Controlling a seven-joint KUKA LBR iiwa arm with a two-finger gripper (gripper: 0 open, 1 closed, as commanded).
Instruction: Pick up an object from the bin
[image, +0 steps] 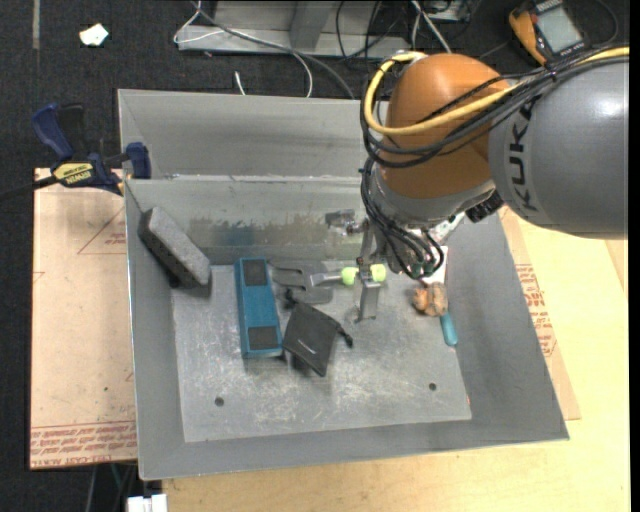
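Hanging at the frame's centre, the gripper (366, 292) is over a grey tool (318, 279) with a yellow-green tip, right of the blue box (258, 308); spread or closed cannot be told. The tool looks stiff, light and probably slick, best taken mid-shank.

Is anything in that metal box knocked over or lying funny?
Mildly: the dark grey oblong block at the back left seems to lean against the bin wall, and the black square pad sits askew against the blue rectangular case. Nothing looks spilled or broken.
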